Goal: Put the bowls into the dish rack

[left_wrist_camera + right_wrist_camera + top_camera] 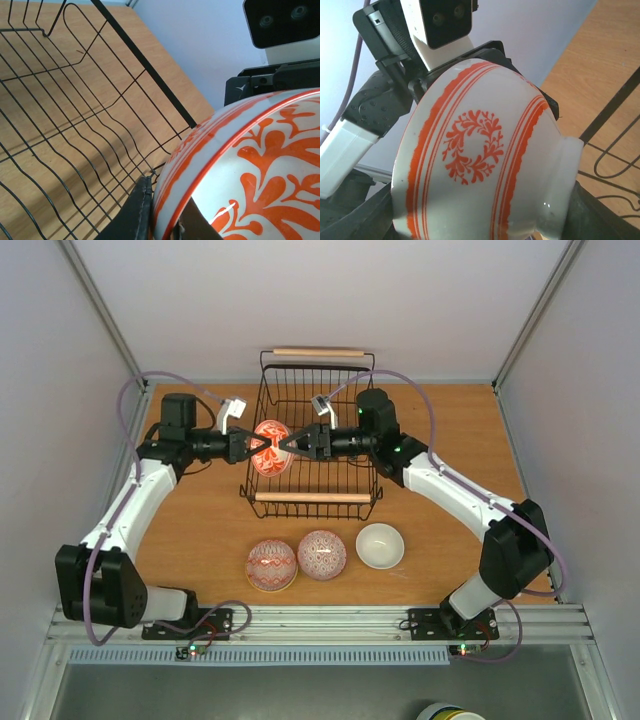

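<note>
A white bowl with red-orange pattern [272,450] hangs on its side above the black wire dish rack [330,400], over its near left part. My left gripper [260,446] is shut on the bowl's rim [210,150], one black finger [132,212] on each side of the rim. My right gripper [287,446] is shut on the same bowl [475,160], its jaws spanning it from rim to foot. Three more bowls sit on the table near the front: a pink patterned one [271,565], another pink patterned one [321,554], both upright, and a white one [380,545] upright.
The rack has a wooden rod handle at the far end [318,352] and one at the near end [311,497]. Its wire floor [60,125] shows bare below the held bowl. White walls enclose the wooden table [450,430] on three sides.
</note>
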